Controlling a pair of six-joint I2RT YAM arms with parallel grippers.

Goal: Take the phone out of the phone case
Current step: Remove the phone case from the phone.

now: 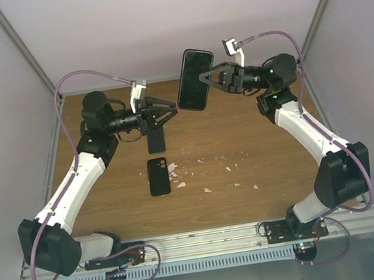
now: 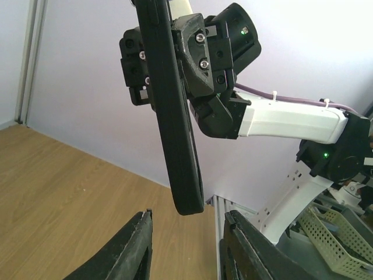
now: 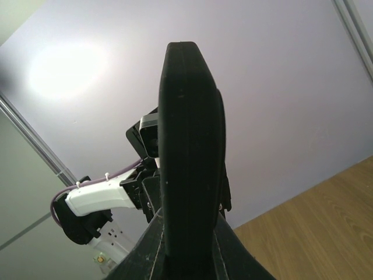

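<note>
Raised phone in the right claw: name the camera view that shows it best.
Top external: the raised phone shows its whole dark face, pinched by the right claw. Left wrist shows it edge-on; right wrist only its narrow edge, close up.

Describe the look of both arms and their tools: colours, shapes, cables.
Both the left arm and right arm have white links with black joints. A purple cable loops along each. The left tool and right tool are black, shaped as open triangular frames. A small white block sits at each wrist.
</note>
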